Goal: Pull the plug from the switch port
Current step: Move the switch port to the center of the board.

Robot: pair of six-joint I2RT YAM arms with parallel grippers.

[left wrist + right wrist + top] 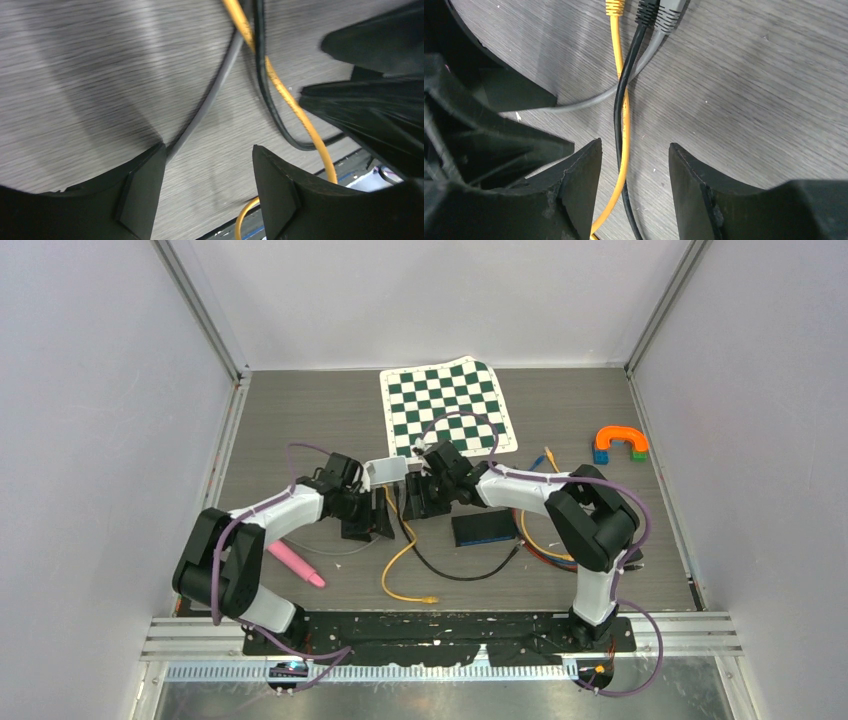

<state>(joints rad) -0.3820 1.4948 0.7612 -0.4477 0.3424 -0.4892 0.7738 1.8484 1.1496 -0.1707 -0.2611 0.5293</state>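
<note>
The small grey switch sits mid-table with both arms leaning in on it; along its near side three plugs stand in a row, a yellow plug, a black plug and a grey plug, though I can't see the ports themselves. The right gripper hangs just in front of the switch, its jaws apart and pinching nothing; the yellow cable and black cable cross on the table and run through the gap. The left gripper, just left of the switch, is likewise parted and empty; the grey cable runs up to one fingertip. Behind the switch lies a checkered mat; right of it a dark box; farther right, coloured blocks; nearer and left, a pink stick.
</note>
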